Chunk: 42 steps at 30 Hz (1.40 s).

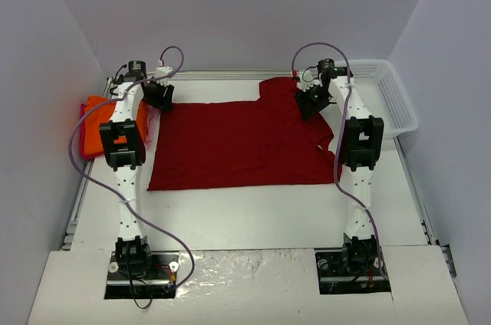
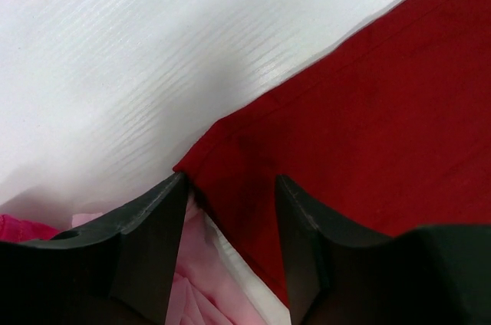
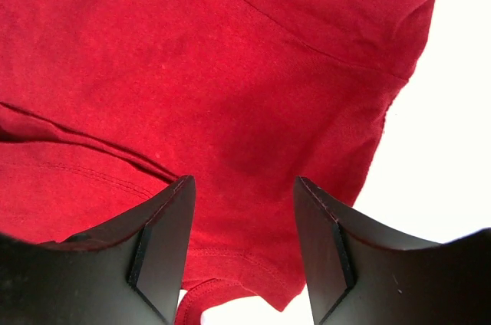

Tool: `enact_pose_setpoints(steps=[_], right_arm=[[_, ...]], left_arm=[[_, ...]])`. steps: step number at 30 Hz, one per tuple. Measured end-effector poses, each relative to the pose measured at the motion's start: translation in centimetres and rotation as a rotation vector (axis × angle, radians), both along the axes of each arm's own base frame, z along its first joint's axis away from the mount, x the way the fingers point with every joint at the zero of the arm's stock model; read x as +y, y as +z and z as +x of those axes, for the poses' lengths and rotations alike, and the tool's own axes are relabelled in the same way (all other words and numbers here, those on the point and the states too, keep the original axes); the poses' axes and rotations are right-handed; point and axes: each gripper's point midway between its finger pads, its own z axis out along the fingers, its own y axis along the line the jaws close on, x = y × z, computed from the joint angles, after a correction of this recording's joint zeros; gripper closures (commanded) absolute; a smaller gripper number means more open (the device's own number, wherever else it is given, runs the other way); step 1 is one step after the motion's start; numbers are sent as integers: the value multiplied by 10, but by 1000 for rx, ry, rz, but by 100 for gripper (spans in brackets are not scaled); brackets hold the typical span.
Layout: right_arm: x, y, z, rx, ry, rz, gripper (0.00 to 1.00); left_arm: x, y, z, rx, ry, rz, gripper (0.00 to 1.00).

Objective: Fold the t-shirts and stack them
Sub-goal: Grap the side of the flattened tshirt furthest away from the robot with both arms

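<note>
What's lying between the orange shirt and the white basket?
The dark red t-shirt, spread flat, fills most of that stretch in the top view; the left wrist view also shows pale pink cloth beside its corner.

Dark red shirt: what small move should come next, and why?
Probably move the right tool back and left to the shirt's far edge before closing: the left tool straddles a far corner of the dark red shirt, the right tool stands open over its other end, neither pinching yet.
</note>
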Motion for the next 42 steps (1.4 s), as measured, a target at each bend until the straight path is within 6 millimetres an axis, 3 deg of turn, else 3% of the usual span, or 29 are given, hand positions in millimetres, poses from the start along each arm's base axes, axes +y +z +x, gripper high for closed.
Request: enact_pose_setpoints(steps=[10,15,16,19,24,25,26,35,38,42], right_arm=[[-3,0,1,-2,-2,-14,51],[-4,-1,1,-5,-2,-25,53],[-5,0,1,-6,-4,-26,53],[-5,8,9,-34,-18,-22,53],[-1,46,46,-188,-67,14,46],[1,53,55,-228,-76,25,38],[2,58,64,-264,-88,38,36],[20,79,124,-499,-112,138,30],[22,74,146,-578,-115,128,27],[29,52,162,-625,-99,108,28]], left_arm=[[-11,-3,-2,7,-37,31,68],[-15,-7,-2,10,-47,58,87],[-15,-7,-2,10,-48,62,97],[-14,-8,-1,6,-44,77,97],[-10,-8,-1,3,-17,120,98],[-9,-7,-2,5,-9,127,98],[-8,-7,-3,7,-1,136,98],[-4,9,-14,16,44,193,98],[-6,18,-19,13,51,200,98],[-10,28,-28,19,64,204,97]])
